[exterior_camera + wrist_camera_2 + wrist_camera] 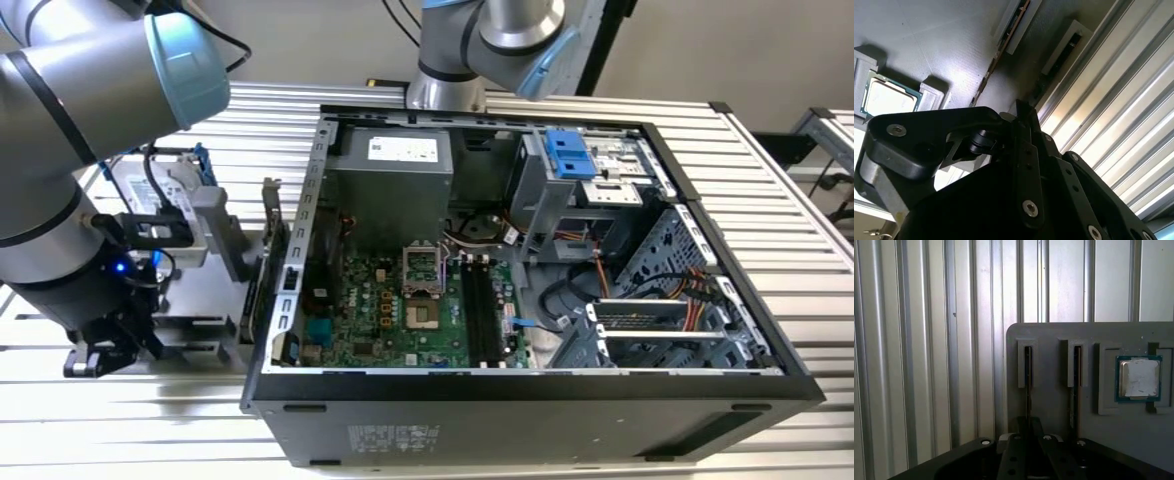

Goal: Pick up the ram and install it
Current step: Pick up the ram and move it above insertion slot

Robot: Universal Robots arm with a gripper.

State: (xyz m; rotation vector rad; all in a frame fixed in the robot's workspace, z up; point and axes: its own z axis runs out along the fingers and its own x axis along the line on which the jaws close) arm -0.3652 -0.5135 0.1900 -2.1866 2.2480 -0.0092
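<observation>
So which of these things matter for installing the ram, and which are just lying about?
Job: ram in the tray; pincer nearest it; black slots in the case.
Lying about: CPU; second stick; power supply.

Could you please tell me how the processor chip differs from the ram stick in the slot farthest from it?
The ram stick stands on edge in a narrow slot, showing its thin edge; the processor chip lies flat in a square recess, its pale lid in full view. The ram stick is long and narrow, the processor chip square. Both sit in the grey holder on the ribbed metal table.
</observation>
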